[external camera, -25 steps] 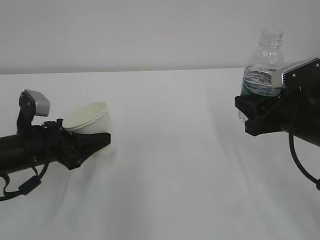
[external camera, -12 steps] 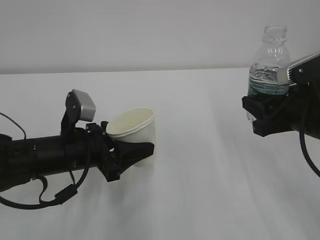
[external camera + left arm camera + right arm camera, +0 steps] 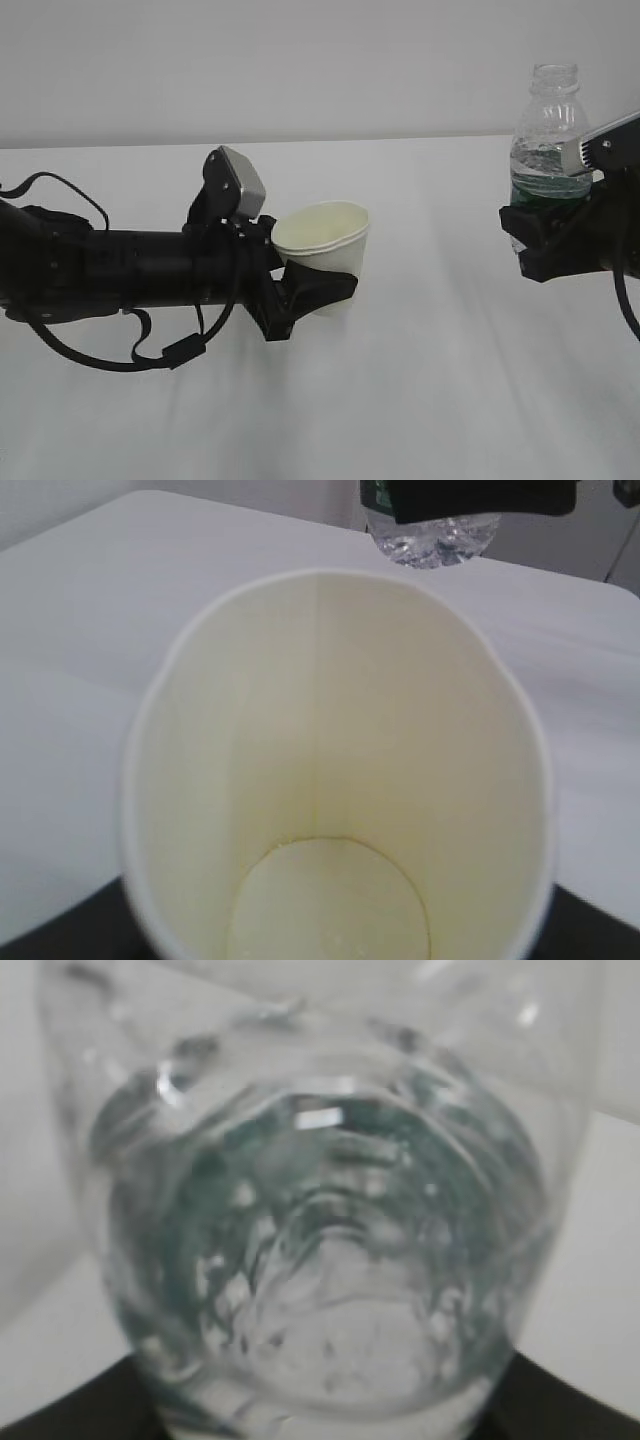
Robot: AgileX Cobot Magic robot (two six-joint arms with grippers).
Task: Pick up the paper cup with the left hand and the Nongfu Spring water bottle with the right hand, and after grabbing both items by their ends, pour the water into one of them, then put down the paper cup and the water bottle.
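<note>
The white paper cup (image 3: 330, 245) stands upright in the left gripper (image 3: 318, 288), which is shut on its lower part, well above the table. In the left wrist view the cup (image 3: 335, 780) fills the frame, its cream inside dry and empty. At the right edge the right gripper (image 3: 545, 240) is shut on the lower half of the Nongfu Spring water bottle (image 3: 548, 125), held upright and uncapped, green label just above the jaws. Water (image 3: 542, 160) fills it to about the shoulder. The right wrist view looks through the bottle (image 3: 320, 1230) from close up.
A white table (image 3: 420, 400) spreads under both arms, with a plain pale wall behind. The left arm's cables (image 3: 120, 355) loop below it. The bottle's base (image 3: 432, 538) and the right gripper show at the top of the left wrist view.
The left arm has carried the cup well to the right, toward the middle, and brought it upright. The right gripper with the bottle has shifted slightly right and down.
</note>
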